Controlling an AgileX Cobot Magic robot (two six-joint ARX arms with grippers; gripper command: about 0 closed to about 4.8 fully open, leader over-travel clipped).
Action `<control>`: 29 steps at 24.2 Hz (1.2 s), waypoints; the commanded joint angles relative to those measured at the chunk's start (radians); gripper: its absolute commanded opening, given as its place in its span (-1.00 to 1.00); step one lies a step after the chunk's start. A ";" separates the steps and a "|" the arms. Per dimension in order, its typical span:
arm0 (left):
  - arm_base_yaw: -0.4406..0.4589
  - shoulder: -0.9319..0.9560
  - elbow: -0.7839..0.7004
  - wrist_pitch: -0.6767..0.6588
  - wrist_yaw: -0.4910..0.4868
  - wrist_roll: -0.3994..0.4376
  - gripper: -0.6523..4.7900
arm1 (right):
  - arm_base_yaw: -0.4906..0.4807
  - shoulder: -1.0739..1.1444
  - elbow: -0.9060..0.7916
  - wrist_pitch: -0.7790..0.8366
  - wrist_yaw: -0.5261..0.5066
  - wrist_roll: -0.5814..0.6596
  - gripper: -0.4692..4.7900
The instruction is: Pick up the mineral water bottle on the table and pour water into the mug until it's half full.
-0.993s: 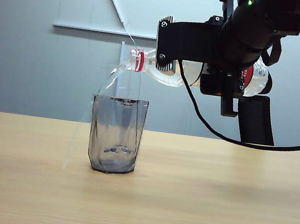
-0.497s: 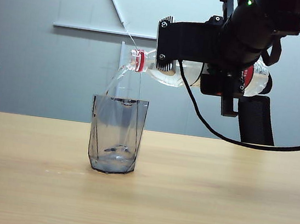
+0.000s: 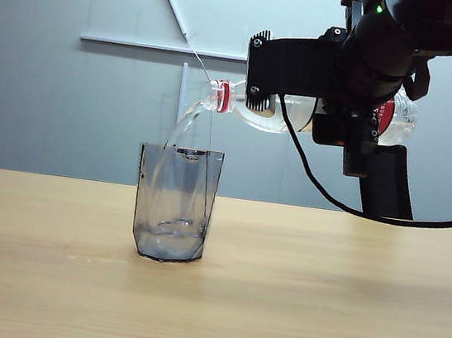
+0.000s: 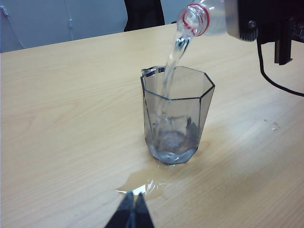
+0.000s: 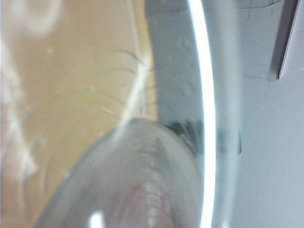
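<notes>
One mineral water bottle (image 3: 300, 112), one mug (image 3: 175, 204), one table (image 3: 342, 301), two hands: left (image 4: 133, 209), right (image 3: 320, 90).

Tipped bottle (image 3: 275, 113) w/ stream into mug (image 3: 175, 204)

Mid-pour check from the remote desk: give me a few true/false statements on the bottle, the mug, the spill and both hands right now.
1. The right hand holds the mineral water bottle tipped nearly level above the mug. True.
2. Water is streaming from the bottle's mouth into the mug. True.
3. The mug is already over half full. False: water only covers its bottom part.
4. The table around the mug is dry. False: a puddle lies by the mug's base, seen in the left wrist view.
5. The left hand grips the mug. False: it is shut on nothing, clear of the mug.
</notes>
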 commanded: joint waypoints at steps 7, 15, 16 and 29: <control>0.000 -0.001 0.002 0.012 0.002 -0.003 -0.77 | 0.002 -0.007 0.008 0.010 0.014 0.004 0.01; 0.000 -0.001 0.002 0.012 0.002 -0.003 -0.77 | 0.002 -0.007 0.008 0.009 0.014 0.005 0.01; 0.000 -0.001 0.002 0.012 0.002 -0.003 -0.77 | 0.002 -0.007 0.008 0.009 0.014 0.005 0.01; 0.000 -0.004 0.002 0.012 0.002 -0.003 -0.77 | 0.007 -0.007 0.008 -0.087 0.012 0.158 -0.03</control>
